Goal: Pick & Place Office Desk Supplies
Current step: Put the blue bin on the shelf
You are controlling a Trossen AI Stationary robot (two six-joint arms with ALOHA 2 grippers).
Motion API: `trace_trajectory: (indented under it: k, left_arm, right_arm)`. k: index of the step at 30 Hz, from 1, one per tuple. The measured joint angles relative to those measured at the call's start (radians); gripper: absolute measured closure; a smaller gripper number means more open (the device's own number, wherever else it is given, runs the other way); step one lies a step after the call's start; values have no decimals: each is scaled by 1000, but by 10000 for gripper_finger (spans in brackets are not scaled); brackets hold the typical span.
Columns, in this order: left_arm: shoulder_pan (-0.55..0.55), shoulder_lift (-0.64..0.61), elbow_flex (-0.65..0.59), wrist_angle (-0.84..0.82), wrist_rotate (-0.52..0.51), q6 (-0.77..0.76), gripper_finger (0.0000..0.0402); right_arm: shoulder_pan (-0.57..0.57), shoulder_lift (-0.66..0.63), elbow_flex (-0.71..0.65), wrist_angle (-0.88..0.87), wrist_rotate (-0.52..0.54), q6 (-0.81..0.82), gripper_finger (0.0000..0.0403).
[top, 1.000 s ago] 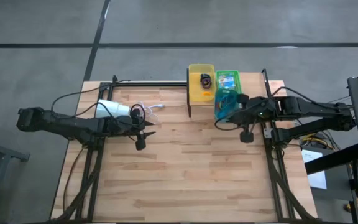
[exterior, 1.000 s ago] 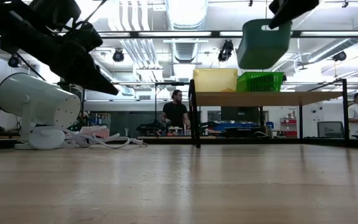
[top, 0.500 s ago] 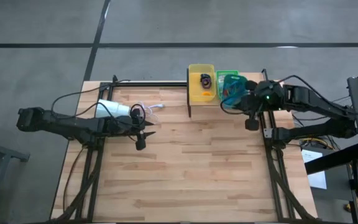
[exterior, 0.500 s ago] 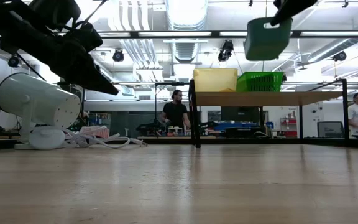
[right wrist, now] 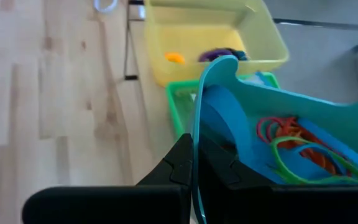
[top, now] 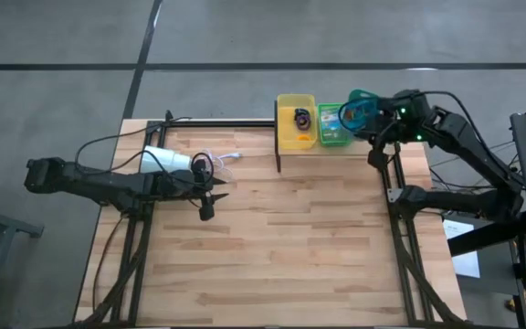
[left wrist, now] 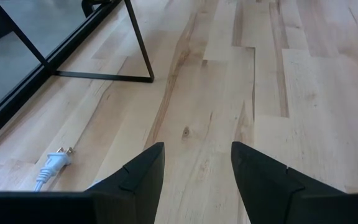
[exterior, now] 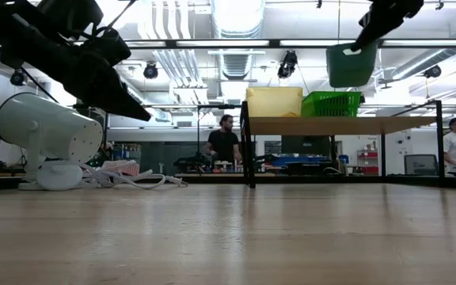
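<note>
Table (top: 272, 247): the high view is showing the whole wooden top and both arms; the low view is only giving a level look across it into the room, where two people (exterior: 222, 142) are standing far behind.

Raised shelf (exterior: 339, 124) at the far edge: only the low view is showing it standing on thin black legs; from above it is mostly hiding under the trays.

White lamp (top: 167, 160) is standing on its base at the left rear, cord (exterior: 133, 180) trailing beside it; the left wrist view is catching just the plug (left wrist: 56, 160).

Yellow tray (top: 296, 121) and green tray (top: 333, 126) are sitting side by side on the shelf. The high view is showing a dark loop (top: 300, 118) inside the yellow tray; the low view is showing walls only.

Teal tray (exterior: 351, 65) is hanging tilted in the air to the right of the green tray, right gripper (right wrist: 194, 168) pinching its rim with fingers clamped tight. The right wrist and high views are looking inside: orange loops (right wrist: 278, 129) and a green loop (right wrist: 306, 158) are lying in it.

Left gripper (left wrist: 196, 162) is hovering over bare table near the lamp, fingers partly open, holding nothing.
</note>
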State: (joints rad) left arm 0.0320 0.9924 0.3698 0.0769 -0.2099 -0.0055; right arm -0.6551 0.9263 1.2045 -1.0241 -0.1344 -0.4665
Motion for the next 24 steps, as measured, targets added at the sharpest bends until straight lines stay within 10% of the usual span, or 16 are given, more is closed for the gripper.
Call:
trace_trajectory:
  k: [24]
  left_arm:
    - [0, 0, 0, 0, 0, 0, 212]
  right_arm:
    - [-261, -4, -44, -175, -8, -172, 395]
